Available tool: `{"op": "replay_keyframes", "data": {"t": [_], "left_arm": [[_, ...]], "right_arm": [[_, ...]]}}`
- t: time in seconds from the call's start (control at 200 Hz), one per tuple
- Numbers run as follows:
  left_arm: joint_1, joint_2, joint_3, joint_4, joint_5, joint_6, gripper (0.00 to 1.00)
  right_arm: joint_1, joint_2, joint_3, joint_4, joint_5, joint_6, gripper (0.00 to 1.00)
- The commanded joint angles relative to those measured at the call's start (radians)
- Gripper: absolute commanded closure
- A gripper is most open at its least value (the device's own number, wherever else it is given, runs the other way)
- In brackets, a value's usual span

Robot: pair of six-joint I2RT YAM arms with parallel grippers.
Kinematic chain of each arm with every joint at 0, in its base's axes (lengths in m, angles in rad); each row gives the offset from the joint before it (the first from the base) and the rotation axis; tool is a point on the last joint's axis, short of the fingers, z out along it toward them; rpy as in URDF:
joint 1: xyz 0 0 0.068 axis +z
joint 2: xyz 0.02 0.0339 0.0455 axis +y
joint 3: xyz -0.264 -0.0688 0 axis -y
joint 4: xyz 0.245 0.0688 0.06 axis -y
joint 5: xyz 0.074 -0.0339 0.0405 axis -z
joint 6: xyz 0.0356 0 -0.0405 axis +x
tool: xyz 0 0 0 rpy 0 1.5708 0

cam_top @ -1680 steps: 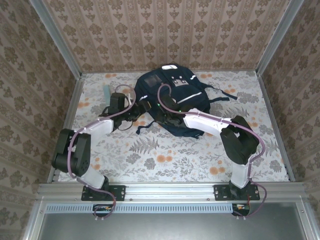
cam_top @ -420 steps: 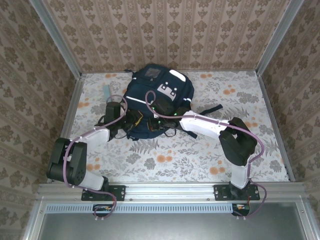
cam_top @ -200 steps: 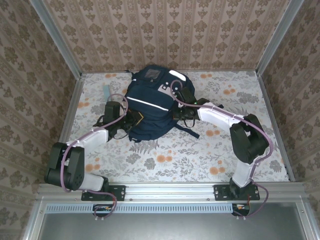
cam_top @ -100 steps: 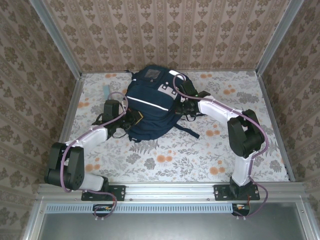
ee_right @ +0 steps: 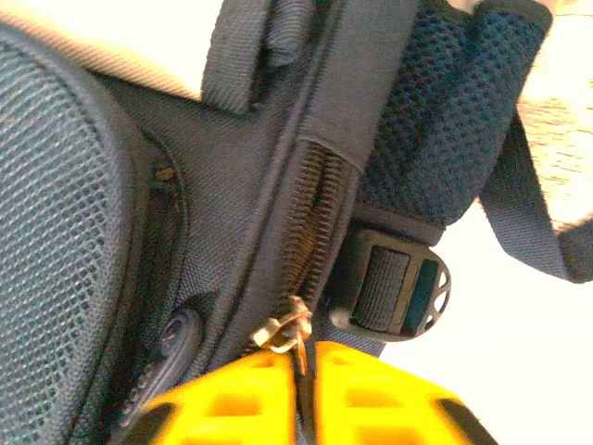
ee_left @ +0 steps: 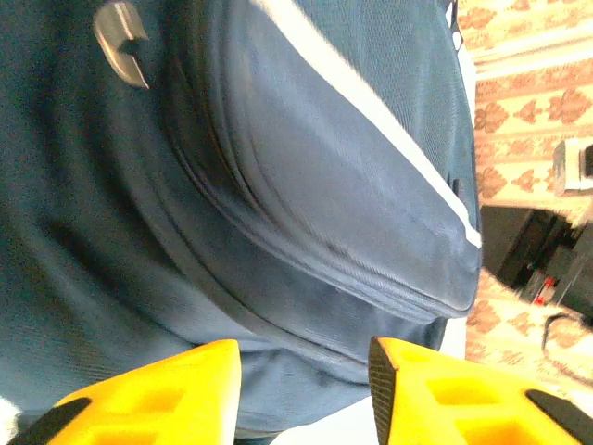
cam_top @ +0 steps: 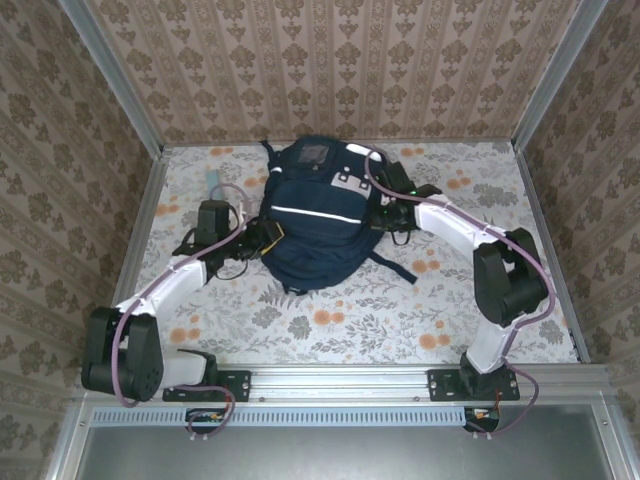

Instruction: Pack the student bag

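top external: student bag (cam_top: 315,225) on floral table (cam_top: 350,315), wallpapered walls (cam_top: 330,60) around

You're working in a robot test cell dressed up to look like a home, not in a real room. Patterned wallpaper (cam_top: 330,70) covers flat panels held between bare aluminium posts (cam_top: 112,75). The surface (cam_top: 330,320) wears a floral cloth. Along its near edge a metal rail (cam_top: 340,380) carries two bolted arm bases (cam_top: 205,378) with loose cables (cam_top: 225,402).
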Motion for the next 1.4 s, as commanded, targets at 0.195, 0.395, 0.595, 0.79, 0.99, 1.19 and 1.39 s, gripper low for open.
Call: {"op": "replay_keyframes", "data": {"t": [0.195,0.395,0.595,0.79,0.99,1.19,1.39], "left_arm": [[0.008,-0.054,0.104,-0.198,-0.118,0.134,0.38],[-0.015,-0.007,0.162,-0.176,-0.123,0.140,0.34],[-0.066,0.071,0.219,-0.153,-0.109,0.143,0.34],[-0.089,0.165,0.315,-0.147,-0.100,0.184,0.36],[-0.103,0.365,0.503,-0.140,-0.075,0.247,0.47],[-0.146,0.600,0.731,-0.181,-0.073,0.298,0.55],[-0.185,0.771,0.922,-0.303,-0.152,0.328,0.56]], "right_arm": [[-0.015,-0.179,-0.052,-0.075,-0.033,-0.103,0.39],[-0.021,-0.145,-0.029,0.056,-0.218,-0.142,0.23],[-0.041,0.005,0.072,0.068,-0.278,-0.168,0.14],[-0.052,0.085,0.123,0.059,-0.293,-0.169,0.10],[-0.058,0.111,0.120,0.062,-0.375,-0.180,0.06],[-0.057,0.088,0.091,0.042,-0.504,-0.242,0.00],[-0.055,0.017,0.024,0.009,-0.575,-0.270,0.00]]}}
